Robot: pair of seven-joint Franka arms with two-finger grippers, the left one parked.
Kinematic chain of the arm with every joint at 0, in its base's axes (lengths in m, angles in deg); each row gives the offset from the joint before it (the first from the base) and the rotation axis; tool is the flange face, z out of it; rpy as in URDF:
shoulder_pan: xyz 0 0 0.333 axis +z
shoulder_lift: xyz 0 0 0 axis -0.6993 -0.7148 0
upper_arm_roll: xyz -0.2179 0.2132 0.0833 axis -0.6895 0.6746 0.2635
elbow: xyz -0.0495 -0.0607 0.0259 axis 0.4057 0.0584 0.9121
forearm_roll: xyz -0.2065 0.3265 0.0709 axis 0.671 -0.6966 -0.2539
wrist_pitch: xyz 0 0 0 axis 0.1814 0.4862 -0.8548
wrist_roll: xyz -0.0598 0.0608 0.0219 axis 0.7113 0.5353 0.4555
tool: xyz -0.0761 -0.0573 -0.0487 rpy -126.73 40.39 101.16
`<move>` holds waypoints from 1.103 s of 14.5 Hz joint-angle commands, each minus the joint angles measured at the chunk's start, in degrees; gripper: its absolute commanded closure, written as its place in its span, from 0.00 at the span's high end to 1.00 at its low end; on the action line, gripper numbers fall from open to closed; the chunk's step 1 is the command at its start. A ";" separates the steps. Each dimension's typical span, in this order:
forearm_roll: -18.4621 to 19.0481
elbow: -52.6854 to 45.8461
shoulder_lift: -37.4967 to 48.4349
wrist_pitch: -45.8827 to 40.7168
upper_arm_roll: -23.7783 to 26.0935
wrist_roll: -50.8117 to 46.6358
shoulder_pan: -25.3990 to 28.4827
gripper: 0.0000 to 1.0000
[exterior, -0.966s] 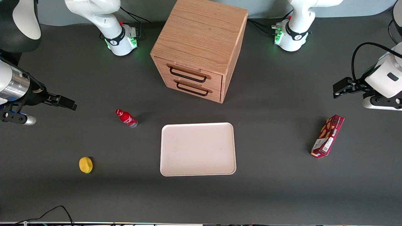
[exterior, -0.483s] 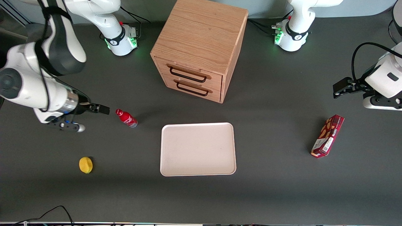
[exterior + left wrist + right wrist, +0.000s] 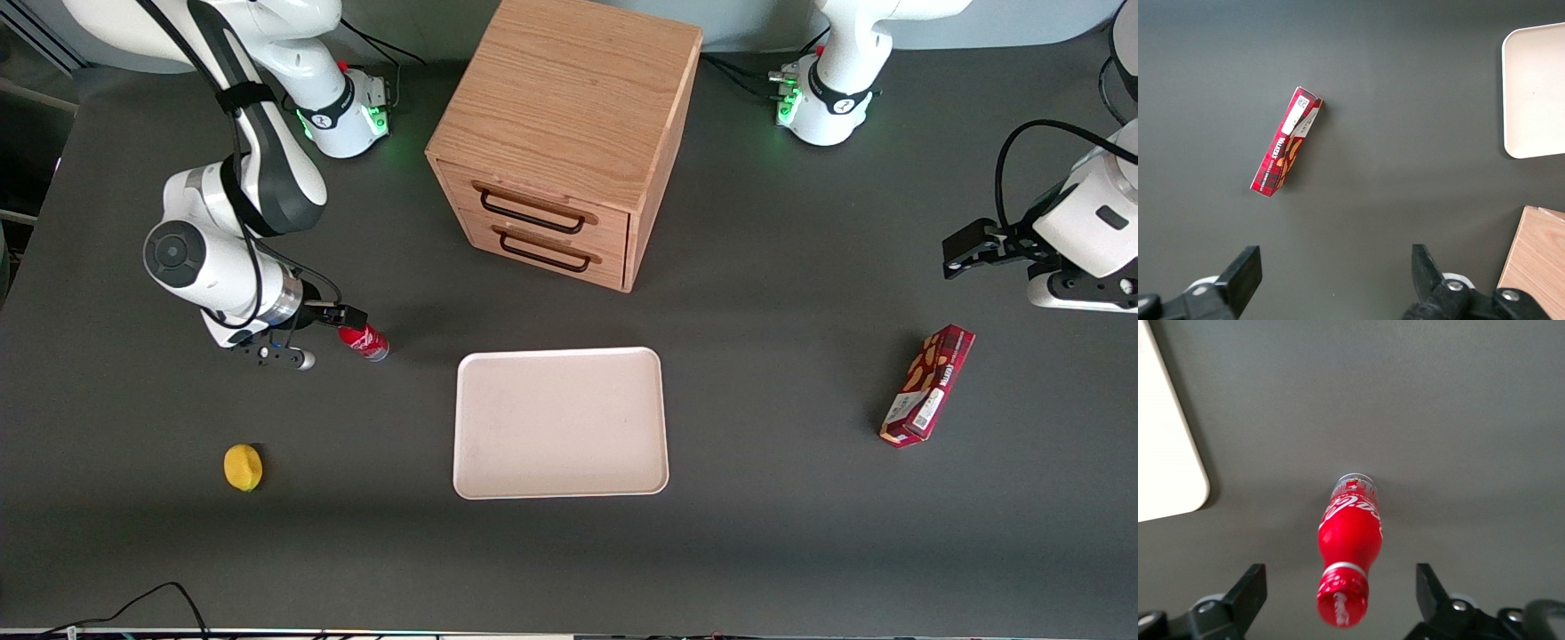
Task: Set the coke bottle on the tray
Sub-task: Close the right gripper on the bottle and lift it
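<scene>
The coke bottle (image 3: 366, 341) is small and red with white script, and stands upright on the dark table beside the tray (image 3: 560, 421), toward the working arm's end. In the right wrist view the coke bottle (image 3: 1348, 550) shows from above, red cap nearest the camera, silvery base on the table. My right gripper (image 3: 348, 315) hovers over the bottle's cap. Its fingers (image 3: 1251, 590) are wide open, one on each side of the cap, not touching it. A corner of the pale cream tray (image 3: 1165, 447) shows in the right wrist view.
A wooden two-drawer cabinet (image 3: 569, 133) stands farther from the front camera than the tray. A yellow lemon (image 3: 243, 467) lies nearer the camera than the bottle. A dark red snack box (image 3: 927, 384) lies toward the parked arm's end, also in the left wrist view (image 3: 1285, 149).
My right arm has swung in from the table's edge toward the bottle; the gripper now sits over its cap. The bottle and tray have not moved.
</scene>
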 commanded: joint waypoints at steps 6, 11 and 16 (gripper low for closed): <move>-0.41 1.84 2.24 1.21 0.73 -0.51 0.11 0.00; 1.08 -4.54 2.06 -6.05 0.73 0.11 -0.07 0.00; 1.43 -27.56 -0.38 -24.34 0.73 1.25 -0.07 0.00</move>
